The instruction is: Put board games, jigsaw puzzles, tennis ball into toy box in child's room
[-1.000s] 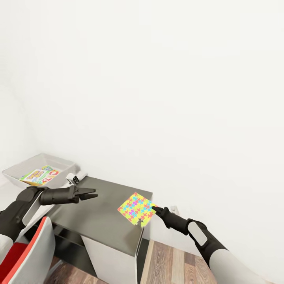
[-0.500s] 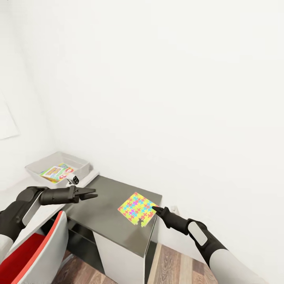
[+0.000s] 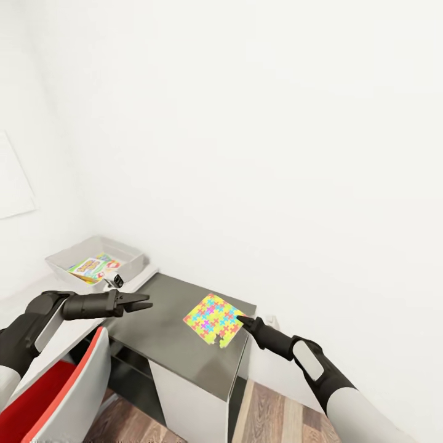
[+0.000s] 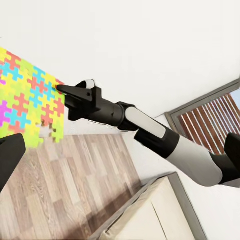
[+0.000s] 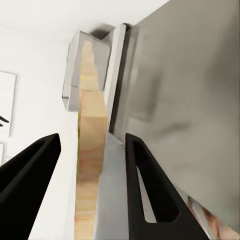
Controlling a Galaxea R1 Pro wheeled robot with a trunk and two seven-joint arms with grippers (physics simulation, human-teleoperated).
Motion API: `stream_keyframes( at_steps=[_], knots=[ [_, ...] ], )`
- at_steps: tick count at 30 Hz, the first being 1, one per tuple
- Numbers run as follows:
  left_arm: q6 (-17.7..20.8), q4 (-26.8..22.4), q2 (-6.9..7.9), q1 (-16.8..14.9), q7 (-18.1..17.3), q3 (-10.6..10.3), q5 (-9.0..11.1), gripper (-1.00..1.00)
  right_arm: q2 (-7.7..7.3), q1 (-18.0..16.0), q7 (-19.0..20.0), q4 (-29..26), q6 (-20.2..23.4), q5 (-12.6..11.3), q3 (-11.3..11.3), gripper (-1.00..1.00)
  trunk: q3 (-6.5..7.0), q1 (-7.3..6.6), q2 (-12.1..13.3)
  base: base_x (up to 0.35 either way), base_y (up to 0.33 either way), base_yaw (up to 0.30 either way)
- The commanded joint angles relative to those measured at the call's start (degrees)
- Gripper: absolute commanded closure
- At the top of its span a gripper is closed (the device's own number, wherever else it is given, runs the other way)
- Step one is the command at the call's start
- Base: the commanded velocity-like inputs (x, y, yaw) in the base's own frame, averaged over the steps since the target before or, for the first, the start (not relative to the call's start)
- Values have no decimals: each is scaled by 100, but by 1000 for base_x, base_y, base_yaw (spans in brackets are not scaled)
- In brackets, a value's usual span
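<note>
One bright multicoloured jigsaw square (image 3: 213, 319) hangs pinched in our right gripper (image 3: 241, 321) above the dark grey unit (image 3: 166, 326), left gripper (image 3: 143, 302) spread empty, so we next carry it to the light grey toy tray (image 3: 133, 251).

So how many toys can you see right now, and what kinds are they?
Jigsaw puzzles: 1, the bright square held at the right end effector, above the dark unit.
Board games: at least 1, a printed box lying in the grey toy box; whether there is a second under it, I cannot tell.
Total: 2 toys clearly seen.
</note>
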Motion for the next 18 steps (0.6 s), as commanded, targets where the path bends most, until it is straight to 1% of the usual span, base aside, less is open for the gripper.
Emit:
stream_keyframes(
  at_steps=[1, 13, 15, 18],
  knots=[
    [60, 2, 3, -8, -17, -17, 15, -100, -1, 3, -8, -43, 27, -27, 9, 100, -14, 4, -14, 0, 0, 238],
    [52, 2, -1, -9, -17, -23, 15, -100, 1, 16, -28, -114, 27, -24, 26, 100, -14, 4, -14, 0, 0, 282],
    [52, 2, -3, -8, -17, -25, 12, -100, 2, 16, -23, -114, 27, -24, 28, 100, -14, 4, -14, 0, 0, 184],
    [51, 2, -2, -8, -17, -26, 8, -100, -4, 16, -13, -114, 27, -24, 22, 100, -14, 4, -14, 0, 0, 56]
  ],
)
